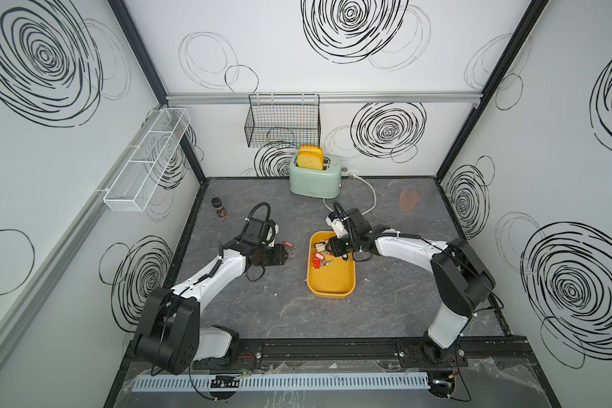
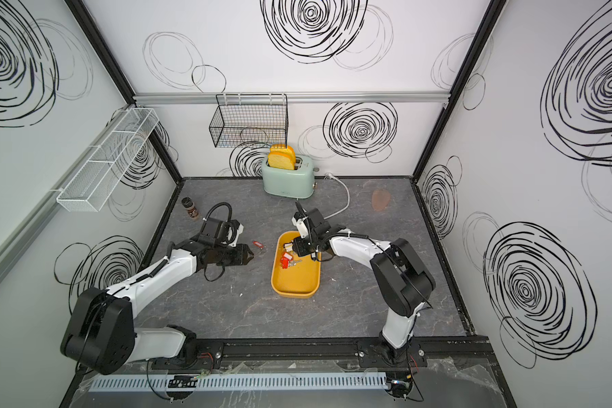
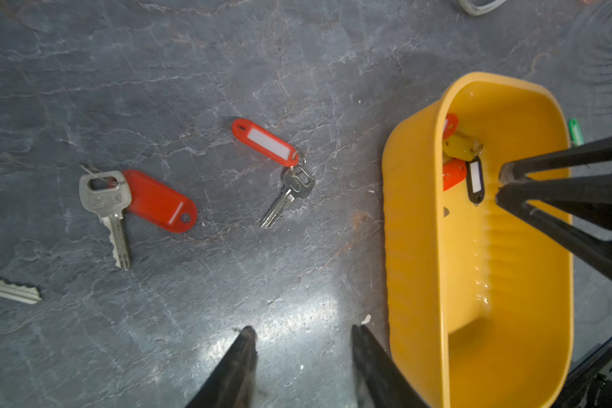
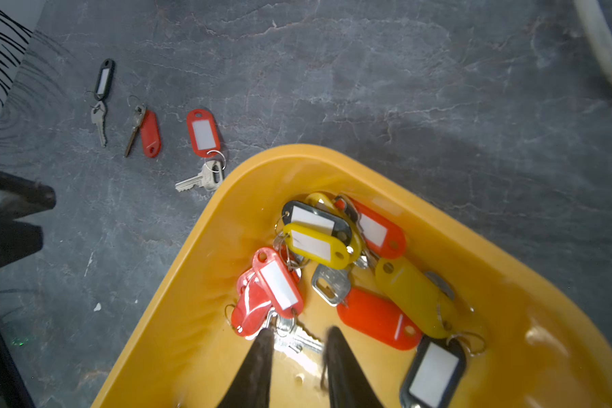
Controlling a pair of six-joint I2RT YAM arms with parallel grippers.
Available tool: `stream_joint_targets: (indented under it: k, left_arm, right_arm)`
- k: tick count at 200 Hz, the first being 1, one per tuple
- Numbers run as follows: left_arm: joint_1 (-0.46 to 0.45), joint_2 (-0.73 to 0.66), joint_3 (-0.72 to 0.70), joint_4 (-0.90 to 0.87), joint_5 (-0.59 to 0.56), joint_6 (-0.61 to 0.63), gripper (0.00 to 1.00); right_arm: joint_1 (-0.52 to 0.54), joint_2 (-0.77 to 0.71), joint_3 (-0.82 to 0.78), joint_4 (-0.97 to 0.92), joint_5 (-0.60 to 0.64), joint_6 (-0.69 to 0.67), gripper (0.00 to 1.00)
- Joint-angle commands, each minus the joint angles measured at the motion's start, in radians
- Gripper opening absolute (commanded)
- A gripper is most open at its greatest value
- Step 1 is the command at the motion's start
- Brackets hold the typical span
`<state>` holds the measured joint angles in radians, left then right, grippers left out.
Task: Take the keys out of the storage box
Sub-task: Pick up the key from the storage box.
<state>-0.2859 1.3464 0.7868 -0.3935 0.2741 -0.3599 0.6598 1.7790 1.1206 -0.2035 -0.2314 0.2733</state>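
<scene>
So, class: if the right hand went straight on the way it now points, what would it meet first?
The right hand would probably meet the silver key lying between its fingertips on the floor of the box. Depth is unclear, so it may be touching the key now.

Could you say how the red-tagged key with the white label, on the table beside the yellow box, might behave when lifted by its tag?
The red-tagged key joins its tag by a loose ring, so it would probably dangle and swing. It looks small and thin, likely light. Its smooth tag lies flat on the table, so a pinch may slip.
</scene>
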Motion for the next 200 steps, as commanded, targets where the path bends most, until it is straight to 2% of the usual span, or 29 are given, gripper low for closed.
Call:
stream_joint_targets:
  k: [1, 77, 200]
  left_arm:
    - [0.009, -0.018, -0.008, 0.015, 0.020, -0.002, 0.48]
    - [0.036, -0.012, -0.017, 0.007, 0.027, 0.012, 0.48]
    - [0.046, 0.008, -0.011, 0.015, 0.027, 0.007, 0.48]
  right_arm:
    - [0.003, 0.041, 0.048, -0.026, 0.048, -0.052, 0.30]
    - [0.003, 0.155, 0.120, -0.065, 0.076, -0.125, 0.33]
    - [0.016, 0.186, 0.116, -0.073, 0.043, -0.139, 0.29]
